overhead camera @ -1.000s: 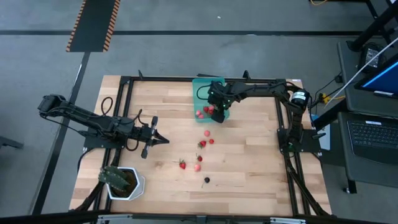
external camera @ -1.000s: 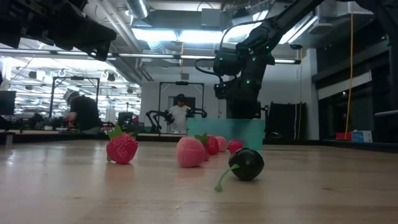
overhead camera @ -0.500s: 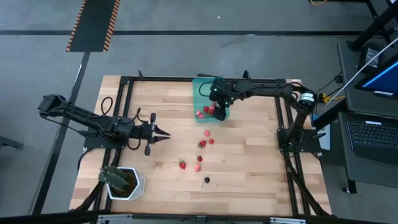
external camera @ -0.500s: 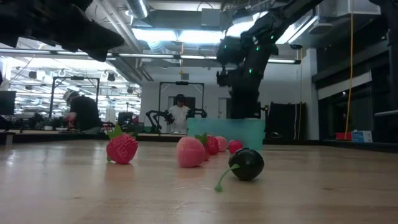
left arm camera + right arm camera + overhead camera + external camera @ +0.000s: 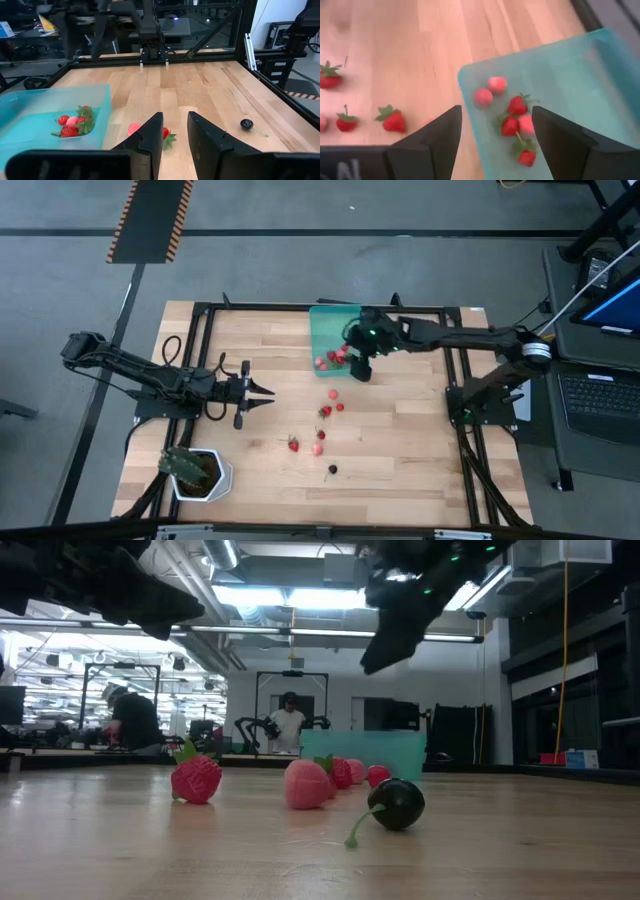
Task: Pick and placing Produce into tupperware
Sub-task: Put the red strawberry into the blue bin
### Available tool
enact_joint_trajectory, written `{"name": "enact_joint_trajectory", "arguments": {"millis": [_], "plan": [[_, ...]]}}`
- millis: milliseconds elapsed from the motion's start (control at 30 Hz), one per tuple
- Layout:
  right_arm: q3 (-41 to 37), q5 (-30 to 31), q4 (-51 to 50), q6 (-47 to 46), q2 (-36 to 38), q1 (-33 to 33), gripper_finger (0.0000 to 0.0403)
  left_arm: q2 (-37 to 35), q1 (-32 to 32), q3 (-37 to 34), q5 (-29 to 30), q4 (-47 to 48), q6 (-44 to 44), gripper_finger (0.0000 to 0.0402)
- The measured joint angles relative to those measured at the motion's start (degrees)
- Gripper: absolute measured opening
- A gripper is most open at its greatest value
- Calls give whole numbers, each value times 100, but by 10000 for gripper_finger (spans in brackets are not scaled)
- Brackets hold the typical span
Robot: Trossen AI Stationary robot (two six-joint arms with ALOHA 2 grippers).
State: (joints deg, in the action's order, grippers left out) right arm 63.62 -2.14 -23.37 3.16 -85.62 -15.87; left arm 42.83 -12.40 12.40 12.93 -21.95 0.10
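The teal tupperware (image 5: 330,330) stands on the table's far middle with several red and pink fruits (image 5: 515,115) inside at its near end. More produce lies loose on the wood nearer me: small red fruits (image 5: 330,408) (image 5: 305,445) and a dark berry (image 5: 333,469) (image 5: 397,803). My right gripper (image 5: 358,366) (image 5: 497,117) hangs open above the tupperware's near right corner, slanting down, nothing between its fingers. My left gripper (image 5: 264,393) (image 5: 175,125) is left of the loose fruits, held level above the table, its fingers a little apart and empty.
A white pot with a green plant (image 5: 197,472) stands at the near left corner. A black frame (image 5: 455,395) borders the table. A laptop (image 5: 598,395) sits on a stand past the right edge. Bare wood lies between the left gripper and the fruits.
My right gripper has risen from low over the tupperware, staying open and empty, and has drawn slightly toward the table's right edge. My left gripper has stayed in place and opened from shut to a small gap. The produce has not moved.
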Motion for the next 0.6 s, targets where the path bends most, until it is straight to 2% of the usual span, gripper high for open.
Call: {"name": "enact_joint_trajectory", "arguments": {"millis": [233, 367, 600], "plan": [[-1381, 145, 1169, -255, 1282, 568, 243, 0, 0, 0, 22, -167, -163, 94], [-2032, 195, 1638, -440, 1917, 894, 243, 0, -1, 7, 303, -219, -299, 107], [-2623, 462, 1688, -911, 2658, 1303, 243, 92, -20, 82, 582, -56, -369, 134]]}}
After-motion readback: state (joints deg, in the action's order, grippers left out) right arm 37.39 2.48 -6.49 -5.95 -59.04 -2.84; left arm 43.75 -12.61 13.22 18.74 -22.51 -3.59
